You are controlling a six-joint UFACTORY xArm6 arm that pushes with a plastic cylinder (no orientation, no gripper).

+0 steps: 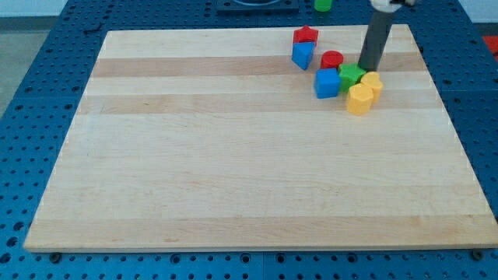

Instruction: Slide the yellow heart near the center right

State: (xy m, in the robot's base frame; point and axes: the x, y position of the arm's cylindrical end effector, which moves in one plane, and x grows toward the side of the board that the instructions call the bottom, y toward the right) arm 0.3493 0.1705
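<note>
Pincer: none is fitted, so no jaw state can be told; my tip (366, 69) is set at the yellow heart's (372, 82) twelve o'clock, on the desk's (233, 171) upper right, beside the green block (352, 74).

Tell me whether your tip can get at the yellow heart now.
Probably yes: my tip sits just behind the yellow heart, with only the green block beside it at the view's left.

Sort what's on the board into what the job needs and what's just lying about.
Needed:
yellow heart
my tip, just behind the heart, beside the green block

Lying about:
yellow hexagon
green block
blue cube
red cylinder
red star
blue block
</note>
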